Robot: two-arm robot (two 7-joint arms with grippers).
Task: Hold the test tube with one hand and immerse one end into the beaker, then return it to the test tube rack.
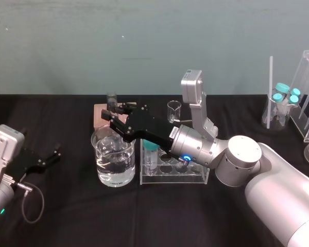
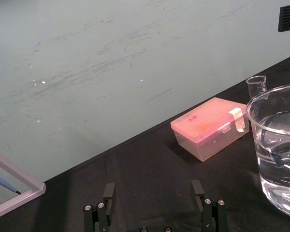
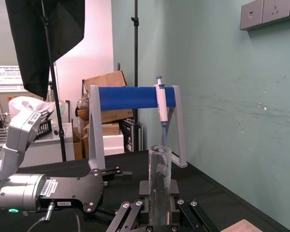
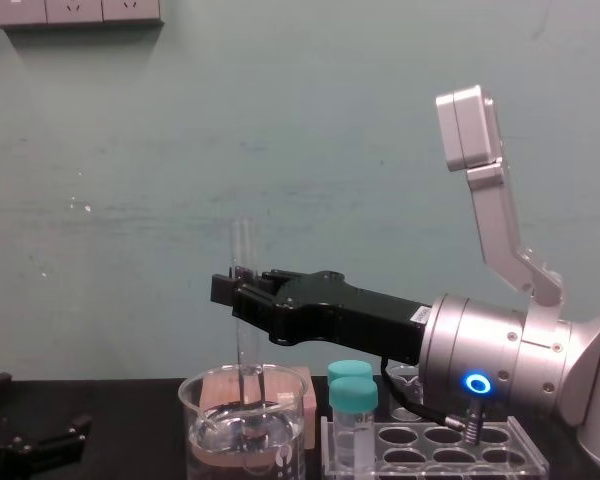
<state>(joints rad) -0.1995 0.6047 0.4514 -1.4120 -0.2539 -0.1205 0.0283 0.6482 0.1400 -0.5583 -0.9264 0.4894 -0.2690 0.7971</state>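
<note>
Mostly test tube (image 4: 242,250) hard to trace: thin clear glass, lower end inside beaker (image 4: 195,425) at bottom centre of chest frame, tip lost among reflections. Rack (image 4: 500,440) cut off at lower right. Right end effector (image 4: 235,292) reaches in level from right, clamped on upright tube above beaker. Left end effector (image 1: 54,156) low at left edge over dark worktop (image 1: 67,216), fingers apart, well apart from beaker.
</note>
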